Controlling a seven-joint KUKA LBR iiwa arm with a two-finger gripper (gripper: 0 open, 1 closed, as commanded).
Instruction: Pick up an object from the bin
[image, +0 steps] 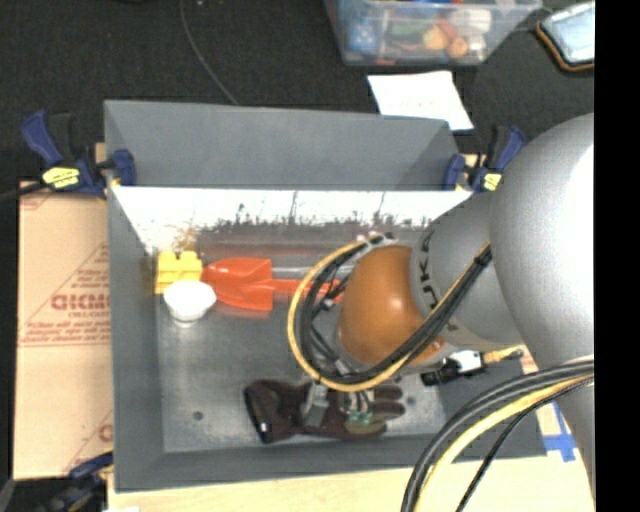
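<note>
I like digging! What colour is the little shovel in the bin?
The shovel is orange, clearest in the camera view.

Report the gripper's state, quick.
Gripper: cannot be told whether open or shut; it is low beside a dark limp thing at the near side of the bin.

1 raised, side-tilted view down into bin (140, 330)

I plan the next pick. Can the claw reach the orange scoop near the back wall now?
Probably yes. The orange scoop lies uncovered on the bin floor; the white cap and yellow block only sit beside its blade. The claw is low by a dark thing and must rise first.
</note>
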